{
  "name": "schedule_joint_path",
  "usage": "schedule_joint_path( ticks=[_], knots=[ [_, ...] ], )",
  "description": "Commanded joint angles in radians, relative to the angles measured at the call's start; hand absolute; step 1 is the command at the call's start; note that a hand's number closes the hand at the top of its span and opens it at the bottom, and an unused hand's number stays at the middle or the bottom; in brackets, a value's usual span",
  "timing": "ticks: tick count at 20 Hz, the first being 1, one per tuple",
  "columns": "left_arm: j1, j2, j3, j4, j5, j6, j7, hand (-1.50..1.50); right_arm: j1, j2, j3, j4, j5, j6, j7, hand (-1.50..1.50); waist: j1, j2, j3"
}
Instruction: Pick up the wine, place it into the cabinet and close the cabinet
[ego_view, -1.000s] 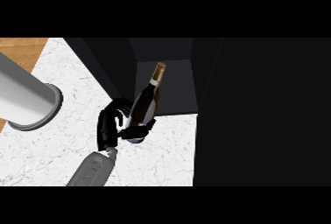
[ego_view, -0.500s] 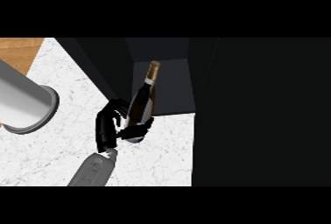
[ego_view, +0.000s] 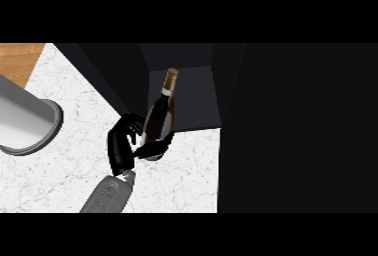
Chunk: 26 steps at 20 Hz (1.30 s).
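The left hand (ego_view: 124, 145) grasps the wine (ego_view: 159, 117) around its lower body, fingers curled round it. The bottle leans neck-first into the dark cabinet (ego_view: 188, 97) opening, above the marbled table (ego_view: 81, 125).

Counter (ego_view: 81, 125) bright; cabinet (ego_view: 184, 100) interior dark, right side black.

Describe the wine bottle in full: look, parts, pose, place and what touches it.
The wine bottle is dark glass with a pale label on its body and a gold-brown capsule on its slim neck. It is tilted, neck pointing up the view into the open cabinet, base over the white marbled counter at the cabinet's front edge. One black hand is curled round its lower body, fingers on one side, thumb on the other. That hand belongs to the left arm.
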Motion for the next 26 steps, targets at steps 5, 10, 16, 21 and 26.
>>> schedule_joint_path(
  ticks=[5, 10, 16, 21, 26],
  knots=[
    [-0.267, 0.032, -0.047, 0.177, -0.088, -0.097, 0.070, 1.50, -0.007, -0.010, 0.020, -0.011, -0.068, 0.031, 0.011, -1.50, -0.054, 0.034, -0.013],
    [-0.271, 0.030, -0.084, 0.184, -0.156, -0.063, 0.106, 1.50, 0.002, -0.014, 0.006, -0.008, -0.080, 0.043, 0.000, -1.50, -0.072, 0.032, -0.011],
    [-0.282, 0.002, -0.094, 0.169, -0.176, -0.044, 0.168, 1.50, -0.005, -0.005, -0.002, 0.006, -0.089, 0.044, -0.016, -1.50, -0.069, 0.031, -0.011],
    [-0.276, -0.003, -0.101, 0.192, -0.220, -0.021, 0.238, 1.50, -0.028, -0.014, -0.019, 0.013, -0.089, 0.047, -0.010, -1.50, -0.072, 0.037, -0.011],
    [-0.276, 0.003, -0.095, 0.234, -0.292, 0.013, 0.311, 1.50, 0.000, -0.016, -0.008, -0.016, -0.091, 0.049, -0.002, -1.50, -0.076, 0.030, -0.011]
  ],
)
